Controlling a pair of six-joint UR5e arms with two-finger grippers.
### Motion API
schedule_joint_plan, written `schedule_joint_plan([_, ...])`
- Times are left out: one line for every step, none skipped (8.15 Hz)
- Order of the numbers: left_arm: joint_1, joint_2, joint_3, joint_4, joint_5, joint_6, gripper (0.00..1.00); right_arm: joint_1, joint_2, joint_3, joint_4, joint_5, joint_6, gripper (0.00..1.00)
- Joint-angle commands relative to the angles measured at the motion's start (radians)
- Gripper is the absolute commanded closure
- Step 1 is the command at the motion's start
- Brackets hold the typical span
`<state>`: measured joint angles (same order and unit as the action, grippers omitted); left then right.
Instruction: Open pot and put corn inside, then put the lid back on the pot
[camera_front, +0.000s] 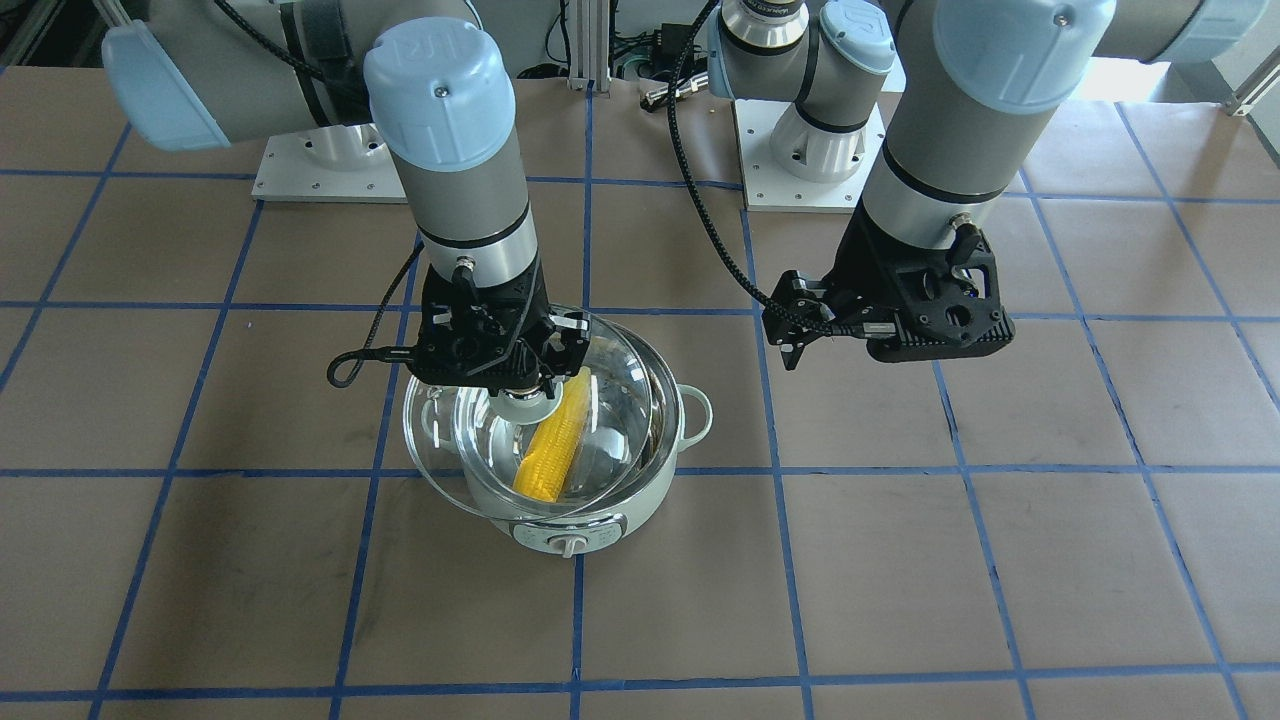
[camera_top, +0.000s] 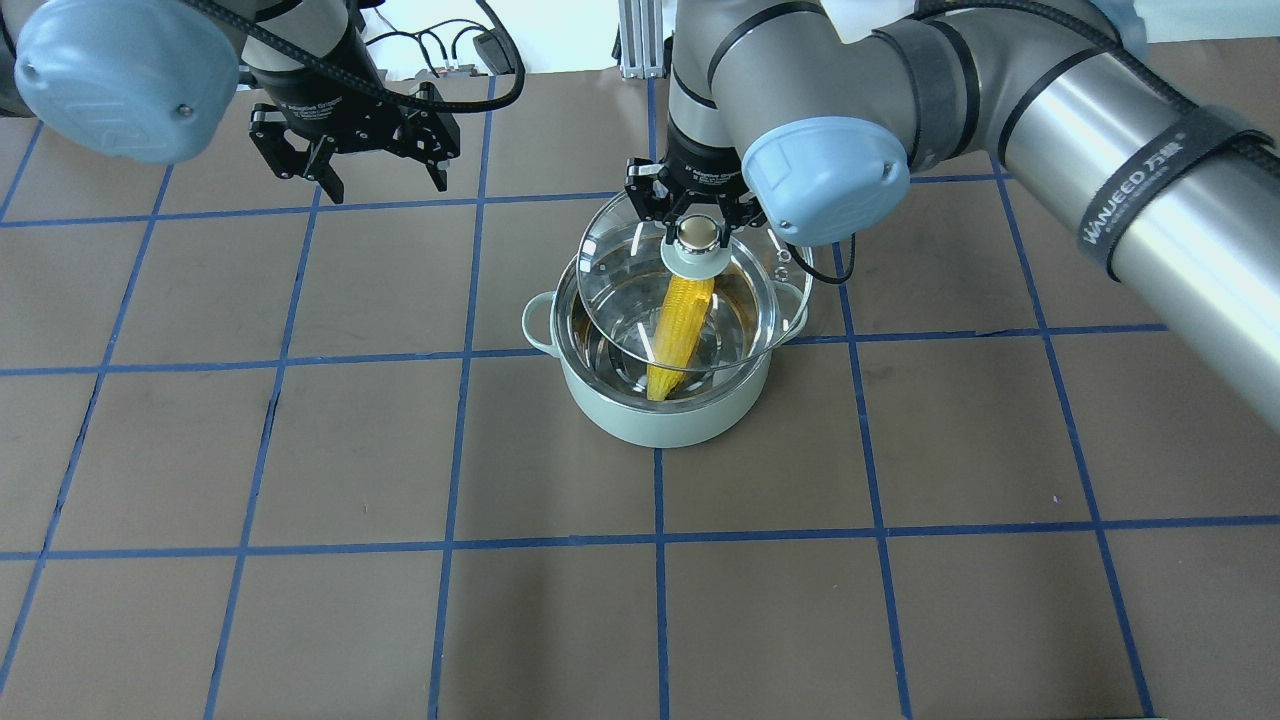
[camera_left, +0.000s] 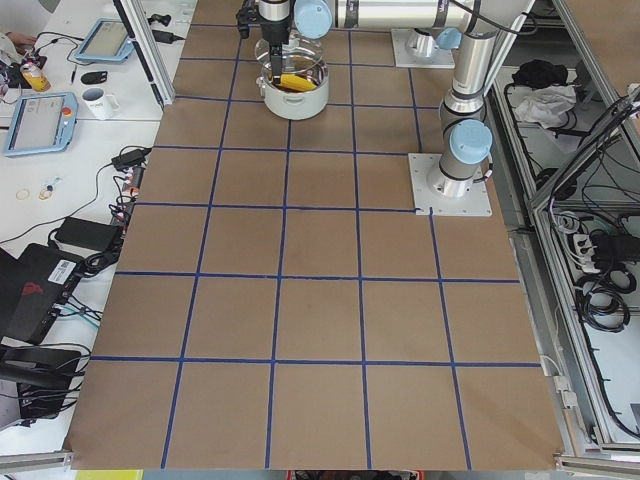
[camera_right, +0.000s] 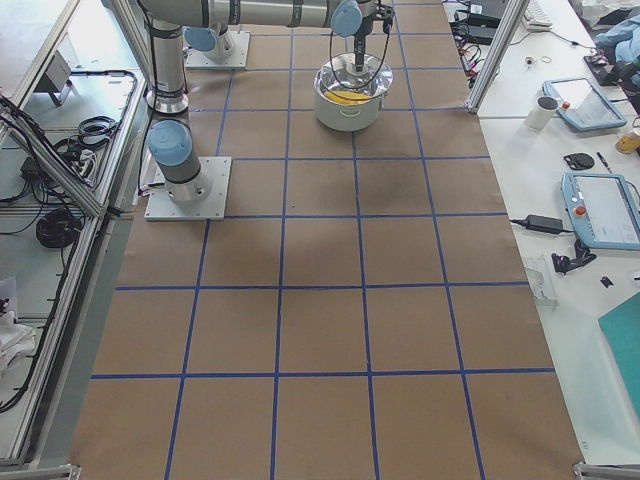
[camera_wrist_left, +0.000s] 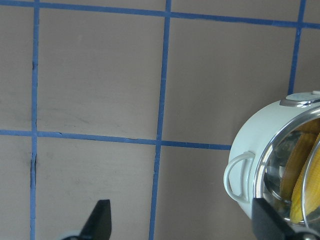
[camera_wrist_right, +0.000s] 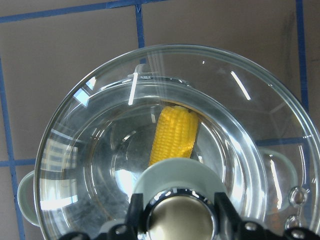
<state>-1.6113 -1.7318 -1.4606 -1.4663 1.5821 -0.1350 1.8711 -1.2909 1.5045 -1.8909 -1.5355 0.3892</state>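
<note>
Between the fingers of the right tool (camera_top: 697, 212): knob of the lid (camera_top: 625, 290), gripped firmly; glass hanging just under that tool, over the pot (camera_top: 660, 425) but off-centre and not yet seated on the rim. Straight below the tool, seen through the glass: corn (camera_top: 682, 318), lying slantwise inside the pot. Well off to the side, away from the pot: left tool (camera_top: 385, 185), fingers spread apart, holding nothing, above the table (camera_top: 300, 450). Judged from this: pot opened and corn loaded, so two of three steps done; only lowering, centring and releasing the lid left. Readable writing: "WANJEED" in white on the black strap (camera_top: 1150, 180) round the right arm; print on the tool bodies too small to read
</note>
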Motion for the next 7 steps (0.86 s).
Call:
schedule_joint_plan([0.014, 0.023, -0.01, -0.006, -0.007, 0.008, 0.0, 0.023, 0.019, 0.022, -0.014, 0.008, 0.014, 0.66])
schedule_joint_plan([0.013, 0.023, -0.009, -0.046, -0.005, 0.008, 0.0, 0.028, 0.025, 0.029, -0.017, 0.008, 0.017, 0.67])
schedule_joint_plan([0.013, 0.023, -0.01, -0.049, 0.001, 0.008, 0.0, 0.029, 0.028, 0.03, -0.02, 0.009, 0.02, 0.66])
schedule_joint_plan([0.013, 0.023, -0.011, -0.052, -0.001, 0.009, 0.0, 0.036, 0.031, 0.03, -0.022, 0.008, 0.02, 0.67])
schedule_joint_plan([0.013, 0.023, -0.011, -0.052, 0.001, 0.008, 0.0, 0.043, 0.031, 0.03, -0.022, 0.008, 0.02, 0.67])
schedule_joint_plan([0.013, 0.023, -0.011, -0.051, -0.001, 0.008, 0.0, 0.043, 0.033, 0.031, -0.025, 0.008, 0.02, 0.67])
schedule_joint_plan([0.013, 0.023, -0.011, -0.052, 0.001, 0.008, 0.0, 0.043, 0.033, 0.031, -0.027, 0.009, 0.02, 0.67])
